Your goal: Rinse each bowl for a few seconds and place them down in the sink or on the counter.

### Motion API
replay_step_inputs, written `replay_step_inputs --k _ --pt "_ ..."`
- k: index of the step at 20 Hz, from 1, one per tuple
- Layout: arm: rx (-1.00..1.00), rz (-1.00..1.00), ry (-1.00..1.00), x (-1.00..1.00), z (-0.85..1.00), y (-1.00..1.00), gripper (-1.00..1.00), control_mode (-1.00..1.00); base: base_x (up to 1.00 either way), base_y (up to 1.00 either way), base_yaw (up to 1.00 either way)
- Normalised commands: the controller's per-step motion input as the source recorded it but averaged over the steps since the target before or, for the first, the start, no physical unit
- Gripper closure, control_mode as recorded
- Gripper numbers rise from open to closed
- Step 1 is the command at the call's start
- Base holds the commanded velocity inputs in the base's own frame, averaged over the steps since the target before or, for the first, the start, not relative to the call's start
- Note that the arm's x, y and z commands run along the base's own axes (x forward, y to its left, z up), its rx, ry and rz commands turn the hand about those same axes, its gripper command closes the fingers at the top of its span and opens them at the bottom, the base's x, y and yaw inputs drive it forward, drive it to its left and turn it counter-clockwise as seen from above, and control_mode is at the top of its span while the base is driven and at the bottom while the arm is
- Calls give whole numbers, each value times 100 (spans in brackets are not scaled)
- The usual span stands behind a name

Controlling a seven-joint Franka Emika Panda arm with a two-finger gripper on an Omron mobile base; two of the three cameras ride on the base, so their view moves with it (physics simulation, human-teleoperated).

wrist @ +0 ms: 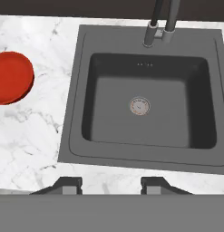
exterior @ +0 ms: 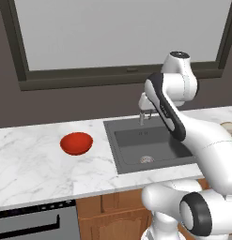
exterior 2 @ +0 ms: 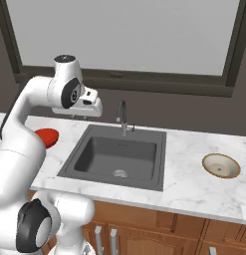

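Note:
The glossy red bowl (exterior: 76,143) (exterior 2: 47,137) (wrist: 11,77) sits upright on the white marble counter (exterior: 28,164) (exterior 2: 194,189), left of the sink. On the counter right of the sink lies the beige bowl (exterior 2: 221,165) with a brownish rim. The dark grey sink (exterior: 129,145) (exterior 2: 94,154) (wrist: 72,113) holds nothing but its round metal drain (wrist: 139,106). My gripper (wrist: 111,186) hangs high over the sink's front edge, looking straight down. Its fingers stand open with nothing between them. Both bowls lie well apart from it.
The dark arched faucet (exterior 2: 122,117) (wrist: 158,27) rises at the back rim of the sink. A wide window (exterior 2: 124,35) spans the wall behind. Wooden cabinets (exterior 2: 144,234) and a dark appliance front (exterior: 33,222) stand below the counter.

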Motion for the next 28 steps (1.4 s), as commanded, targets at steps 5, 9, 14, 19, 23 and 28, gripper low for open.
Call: replay_step_inputs --k 5,9,14,19,23,28 --pt "0 1 -4 -19 0 0 -100 -100 0 0 0" --pt "0 7 -13 -23 0 0 -100 -100 0 0 0" --pt "-1 6 -17 -22 0 -1 -100 -100 0 0 0" --pt "-3 4 -10 -14 -5 -3 -100 -100 0 0 0" --pt "-6 5 -1 -8 -16 -12 -100 -100 0 0 0" --pt "-4 6 -4 -14 -10 -23 -100 -100 0 0 0"
